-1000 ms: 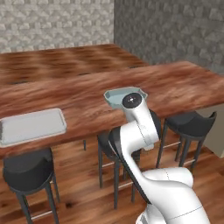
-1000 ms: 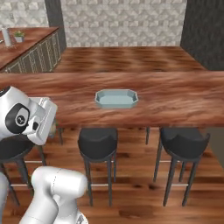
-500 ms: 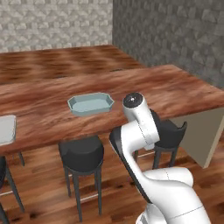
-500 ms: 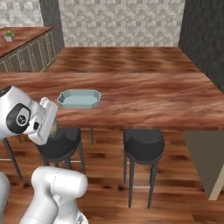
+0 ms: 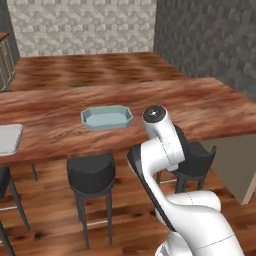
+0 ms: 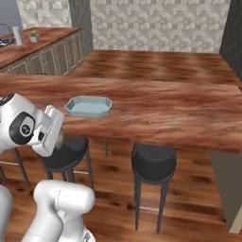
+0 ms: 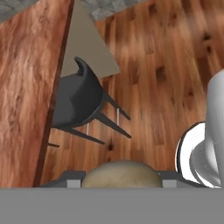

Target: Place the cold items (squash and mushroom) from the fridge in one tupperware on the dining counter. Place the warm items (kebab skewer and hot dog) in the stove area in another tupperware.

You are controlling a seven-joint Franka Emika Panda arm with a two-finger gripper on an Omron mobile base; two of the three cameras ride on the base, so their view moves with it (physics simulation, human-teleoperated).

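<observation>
Wooden planks cover the floor (image 7: 175, 57) beneath a broad dining surface (image 5: 165, 100) of reddish-brown wood, backed by a pale patterned wall and a darker grey one; near the front edge of that surface sits a pale blue tupperware (image 5: 107, 117), shallow, eight-sided and with nothing seen inside it; from the left base view it lies at about ten o'clock from the arm's upper joint, and in the right base view the tupperware (image 6: 88, 105) sits at about one o'clock from the white hand; a grey tray (image 5: 9, 138) lies on the same surface at the far left edge, well apart from the tupperware; dark round stools (image 5: 91, 172) stand under the front edge of the surface, one just below the tupperware and another (image 6: 153, 162) further along; in the hand view a dark stool (image 7: 78, 103) stands beside the surface edge over the plank floor; at six o'clock in that view a rounded tan mushroom (image 7: 121, 176) sits between the two dark finger tips of the claw (image 7: 120, 178), which pinches it from either side, jaws partly parted around its cap; in the right base view a tan bit of it peeks out beside the white hand at the left, low before the stool; a second wooden counter with a small potted plant (image 6: 33, 35) stands at the far left.
</observation>
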